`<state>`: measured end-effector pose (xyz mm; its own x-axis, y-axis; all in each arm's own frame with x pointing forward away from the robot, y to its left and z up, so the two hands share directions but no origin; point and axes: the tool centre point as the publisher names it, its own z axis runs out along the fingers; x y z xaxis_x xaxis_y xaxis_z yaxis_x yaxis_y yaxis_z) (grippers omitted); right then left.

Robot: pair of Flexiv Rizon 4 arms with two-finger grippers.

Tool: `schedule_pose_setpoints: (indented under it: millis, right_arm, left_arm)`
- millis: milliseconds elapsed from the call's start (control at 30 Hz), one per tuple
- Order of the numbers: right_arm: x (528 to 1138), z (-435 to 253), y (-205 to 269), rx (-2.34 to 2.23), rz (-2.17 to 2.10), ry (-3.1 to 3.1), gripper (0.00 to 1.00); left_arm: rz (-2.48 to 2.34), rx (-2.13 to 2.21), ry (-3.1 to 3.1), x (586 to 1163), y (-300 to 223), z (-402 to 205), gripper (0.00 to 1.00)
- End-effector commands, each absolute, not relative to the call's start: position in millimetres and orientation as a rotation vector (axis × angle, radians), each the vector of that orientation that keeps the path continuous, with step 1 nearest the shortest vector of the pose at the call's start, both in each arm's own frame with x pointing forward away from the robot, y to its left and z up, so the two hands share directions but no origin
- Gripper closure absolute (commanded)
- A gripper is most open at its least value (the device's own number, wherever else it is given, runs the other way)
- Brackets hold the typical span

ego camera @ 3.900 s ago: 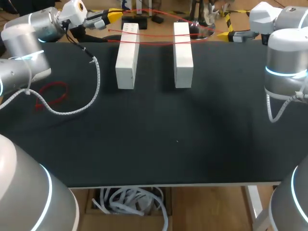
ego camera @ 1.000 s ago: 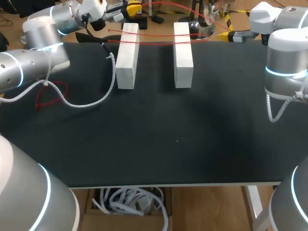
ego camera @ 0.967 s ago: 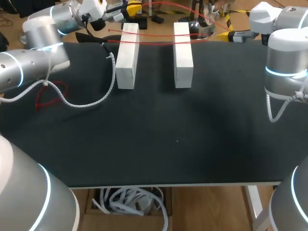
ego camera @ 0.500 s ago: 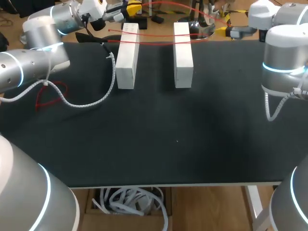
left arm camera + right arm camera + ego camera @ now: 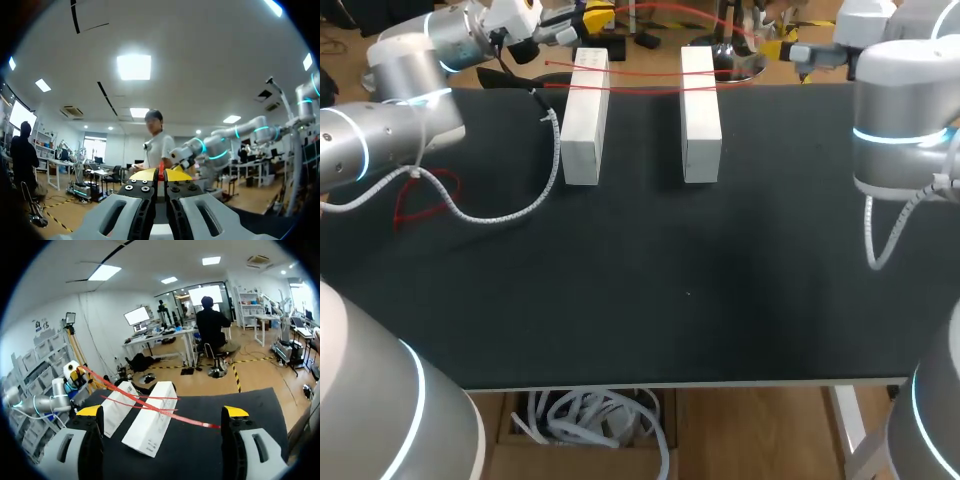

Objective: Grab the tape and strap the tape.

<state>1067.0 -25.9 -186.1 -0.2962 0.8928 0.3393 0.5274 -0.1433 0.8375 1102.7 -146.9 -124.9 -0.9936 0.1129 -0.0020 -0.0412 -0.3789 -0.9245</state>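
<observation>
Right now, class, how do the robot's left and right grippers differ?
On the left gripper, the fingers are pinched together on the red tape; on the right gripper, they stand wide apart, clamping nothing. The left gripper aims away from the table; the right gripper looks across it. Both have yellow tips.

The tape [image 5: 640,88] is thin red, the two blocks [image 5: 584,115] plain white, the table [image 5: 670,300] matte black. The left claw [image 5: 592,17] and right claw [image 5: 775,49] have yellow tips; the arms [image 5: 905,110] are silver with cyan rings.

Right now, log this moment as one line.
left gripper: shut on red tape | right gripper: open, facing tape | white blocks: tape across both
</observation>
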Motion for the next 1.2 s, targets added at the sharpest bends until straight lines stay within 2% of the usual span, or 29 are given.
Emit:
schedule_pose_setpoints:
  millis: [33, 333, 433, 967, 1200]
  right_arm:
    - [1057.9, -180.9, -15.8, 1.993, 1.3, 1.702, 0.0]
    - [1032.3, -188.3, 1.2, 2.243, 1.452, 1.558, 0.0]
    - [1030.8, -182.3, 3.4, 2.117, 1.511, 1.595, 0.0]
    - [1030.8, -182.3, 3.4, 2.117, 1.511, 1.595, 0.0]
    - [1016.9, -180.1, 15.3, 2.387, 1.8, 1.271, 0.0]
  left_arm:
    - [2.53, -0.106, -1.691, 1104.6, -146.5, -126.0, 1.0]
    - [2.53, -0.106, -1.691, 1104.6, -146.5, -126.0, 1.0]
    - [2.53, -0.106, -1.691, 1104.6, -146.5, -126.0, 1.0]
    - [2.53, -0.106, -1.691, 1104.6, -146.5, -126.0, 1.0]
    - [2.53, -0.106, -1.691, 1104.6, -146.5, -126.0, 1.0]
